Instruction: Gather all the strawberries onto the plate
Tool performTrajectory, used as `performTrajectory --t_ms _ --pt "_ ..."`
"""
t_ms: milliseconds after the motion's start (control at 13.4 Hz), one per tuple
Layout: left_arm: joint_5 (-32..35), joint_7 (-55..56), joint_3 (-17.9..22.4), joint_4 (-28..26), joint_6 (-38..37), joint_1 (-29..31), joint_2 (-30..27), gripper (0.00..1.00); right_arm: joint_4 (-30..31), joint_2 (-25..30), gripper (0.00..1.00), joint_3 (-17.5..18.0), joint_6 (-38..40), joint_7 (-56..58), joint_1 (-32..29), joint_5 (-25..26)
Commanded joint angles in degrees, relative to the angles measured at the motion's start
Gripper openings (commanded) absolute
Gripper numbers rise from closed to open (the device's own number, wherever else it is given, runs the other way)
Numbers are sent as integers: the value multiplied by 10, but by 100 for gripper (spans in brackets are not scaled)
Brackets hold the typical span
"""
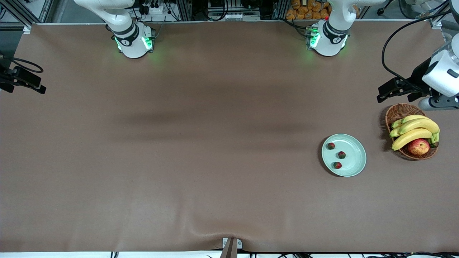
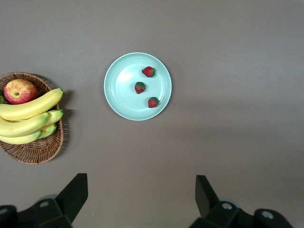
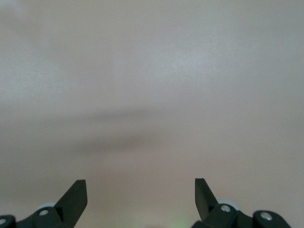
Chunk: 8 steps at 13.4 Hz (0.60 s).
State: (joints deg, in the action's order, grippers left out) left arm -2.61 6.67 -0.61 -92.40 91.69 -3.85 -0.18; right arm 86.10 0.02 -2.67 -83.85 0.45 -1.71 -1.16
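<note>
Three strawberries (image 1: 338, 154) on plate (image 1: 353, 168), left end effector (image 2: 141, 190) and right end effector (image 3: 141, 190) wide open, empty

Two arms, glossy white shells with black joint bands. Bases: round white collars, green indicator lights, small black round markings. Left gripper (image 2: 141, 199): black angular jaws on black mounts with silver screws. Right gripper (image 3: 141, 199): identical black jaws. Black cable loops beside the left arm's white wrist housing.
</note>
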Motion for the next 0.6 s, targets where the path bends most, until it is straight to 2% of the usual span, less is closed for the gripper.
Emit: performTrajectory --t_ms 0,223,521 --pt "10 -6 -23 -12 -1 19 -18 100 -5 1 100 4 7 -5 -3 -1" --pt "10 -7 -24 -3 -5 24 -18 100 -5 1 100 3 7 -5 -3 -1" --pt "36 -6 -26 19 -55 23 -21 100 -5 1 100 4 7 -5 -3 0"
